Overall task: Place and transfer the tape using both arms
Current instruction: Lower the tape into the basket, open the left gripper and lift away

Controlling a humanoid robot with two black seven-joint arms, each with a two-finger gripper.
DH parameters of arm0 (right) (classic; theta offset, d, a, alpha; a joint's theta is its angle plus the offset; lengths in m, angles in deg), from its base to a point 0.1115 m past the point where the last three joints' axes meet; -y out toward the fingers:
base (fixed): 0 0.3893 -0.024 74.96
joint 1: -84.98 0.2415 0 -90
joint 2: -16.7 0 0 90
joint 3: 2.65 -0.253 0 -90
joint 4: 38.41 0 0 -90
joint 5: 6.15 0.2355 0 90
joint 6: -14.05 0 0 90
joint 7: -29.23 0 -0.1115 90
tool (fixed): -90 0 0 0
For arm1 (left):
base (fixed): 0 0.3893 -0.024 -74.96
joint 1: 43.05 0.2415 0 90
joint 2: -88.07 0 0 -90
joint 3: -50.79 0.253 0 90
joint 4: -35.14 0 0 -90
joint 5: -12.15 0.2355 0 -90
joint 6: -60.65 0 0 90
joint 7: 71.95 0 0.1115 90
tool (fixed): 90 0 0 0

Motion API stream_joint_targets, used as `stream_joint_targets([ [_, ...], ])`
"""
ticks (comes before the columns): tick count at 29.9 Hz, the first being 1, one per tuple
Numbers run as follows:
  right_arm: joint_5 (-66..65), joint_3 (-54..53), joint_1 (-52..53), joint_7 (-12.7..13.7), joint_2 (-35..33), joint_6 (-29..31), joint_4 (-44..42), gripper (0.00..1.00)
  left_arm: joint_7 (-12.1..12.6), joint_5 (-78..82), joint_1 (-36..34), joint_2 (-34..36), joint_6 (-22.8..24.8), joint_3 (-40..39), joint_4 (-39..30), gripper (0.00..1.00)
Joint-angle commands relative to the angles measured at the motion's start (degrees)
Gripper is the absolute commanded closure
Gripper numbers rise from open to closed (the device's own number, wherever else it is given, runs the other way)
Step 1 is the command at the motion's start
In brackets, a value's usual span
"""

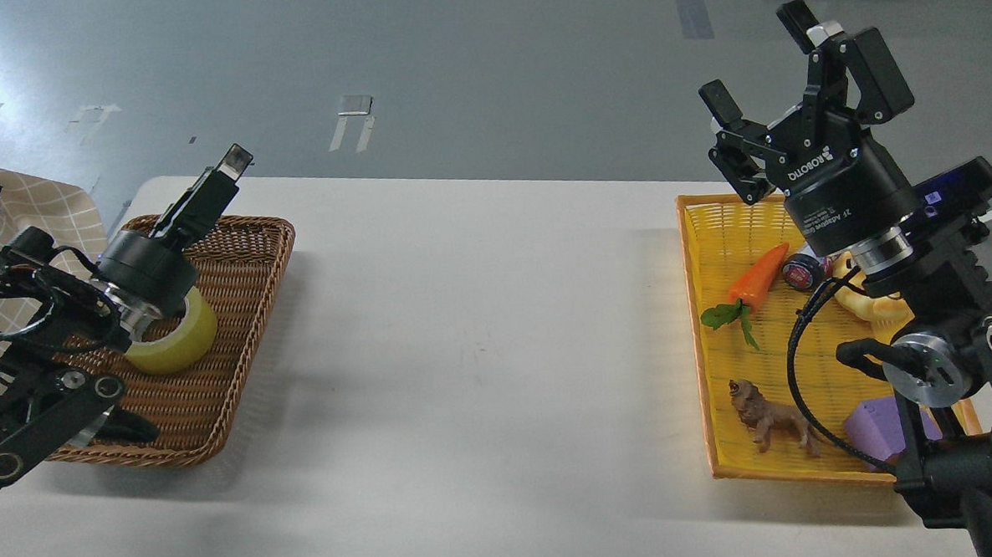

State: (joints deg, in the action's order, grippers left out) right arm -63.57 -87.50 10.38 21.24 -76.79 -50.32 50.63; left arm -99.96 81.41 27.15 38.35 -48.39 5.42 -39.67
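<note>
Tape [172, 334] lying in the brown wicker basket [244, 264], partly hidden under the left gripper [224, 177], state impossible to tell, seen edge-on. Right gripper [767, 70] raised well away from that basket, spread and empty, probably awaiting a handover.

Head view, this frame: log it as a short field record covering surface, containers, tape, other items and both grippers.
surface: white table
left container: brown wicker basket
right container: yellow tray
tape: in the wicker basket, partly hidden by the left arm
tray contents: toy carrot, toy lion, purple block, others hidden behind the arm
left gripper: above the basket's far edge, seen edge-on, fingers not separable, not on the tape
right gripper: open, raised, empty
</note>
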Motion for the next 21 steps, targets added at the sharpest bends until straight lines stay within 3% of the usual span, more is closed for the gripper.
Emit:
stream_joint_targets([
  [1, -0.3, 0.1, 0.3, 0.1, 0.2, -0.1, 0.3, 0.00, 0.0, -0.1, 0.2, -8.3, -0.1, -5.2, -3.9, 0.02],
  [8, -1.1, 0.8, 0.7, 0.1, 1.5, -0.1, 0.4, 0.00, 0.0, -0.4, -1.9, -24.3, 0.5, -9.2, -7.3, 0.02],
  [12, -1.1, 0.7, 0.9, 0.1, 3.5, -0.3, 0.8, 0.00, 0.0, -1.7, -2.3, -29.1, 1.2, -10.2, -8.6, 0.02],
  [17, -1.0, 0.6, 0.9, 0.1, 3.5, -1.4, 2.2, 0.00, 0.1, -7.5, -2.2, -32.0, 9.3, -12.5, -12.0, 0.02],
  [21, -1.0, 0.3, 0.9, 0.0, 3.5, -3.1, 2.3, 0.00, 2.7, -13.1, -2.3, -33.2, 12.1, -15.7, -12.0, 0.02],
])
